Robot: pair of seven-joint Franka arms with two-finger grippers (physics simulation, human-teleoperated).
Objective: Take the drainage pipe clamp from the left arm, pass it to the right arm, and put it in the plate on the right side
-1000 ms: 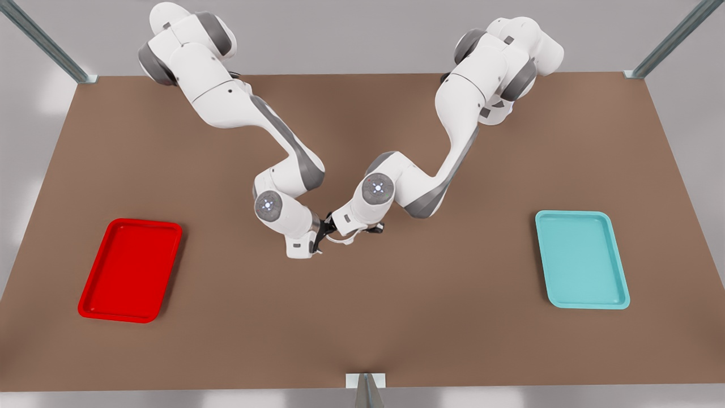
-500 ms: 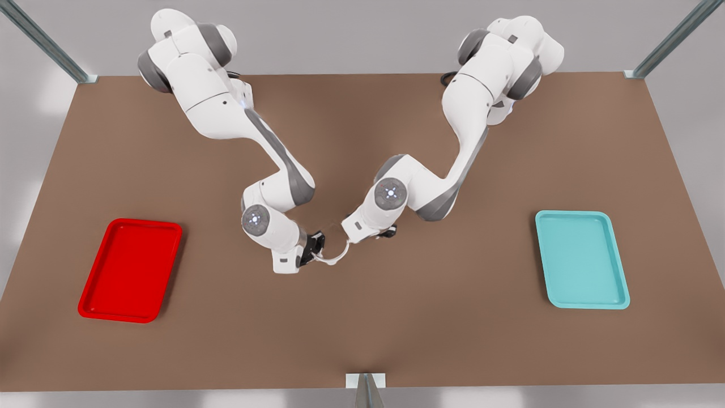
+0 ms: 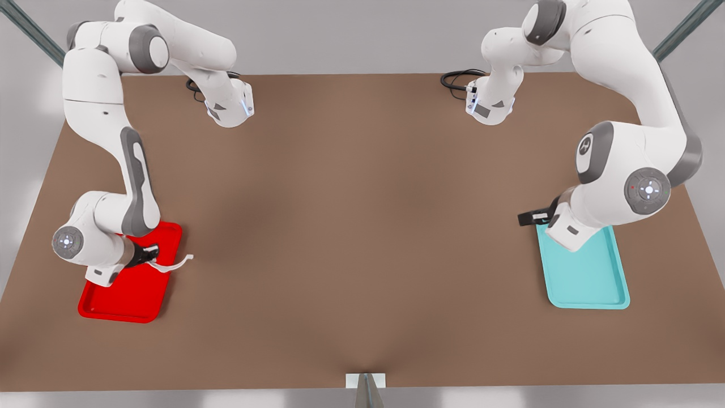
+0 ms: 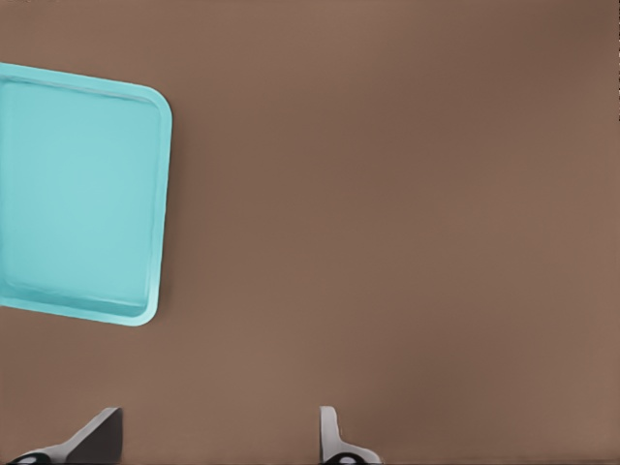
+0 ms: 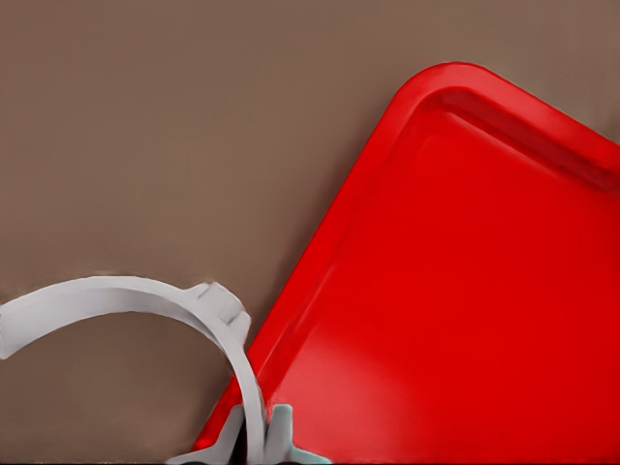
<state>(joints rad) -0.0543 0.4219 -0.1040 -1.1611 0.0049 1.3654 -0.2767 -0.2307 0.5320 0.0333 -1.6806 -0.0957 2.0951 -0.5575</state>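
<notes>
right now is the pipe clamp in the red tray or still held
Held: the right gripper is shut on the clamp, which hangs across the red tray rim.

Front camera high, facing both arms across the worktop (image 3: pixel 362 283). Wrist cameras look straight down, close: left shares teal tray (image 4: pixel 77 194), right shares red plate (image 5: pixel 465 291).

Even, bright, diffuse light; faint soft shadows on table (image 3: pixel 362 238); no glare, renders clean.

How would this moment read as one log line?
right gripper: holds clamp over red tray edge | left gripper: open, by teal tray
</notes>
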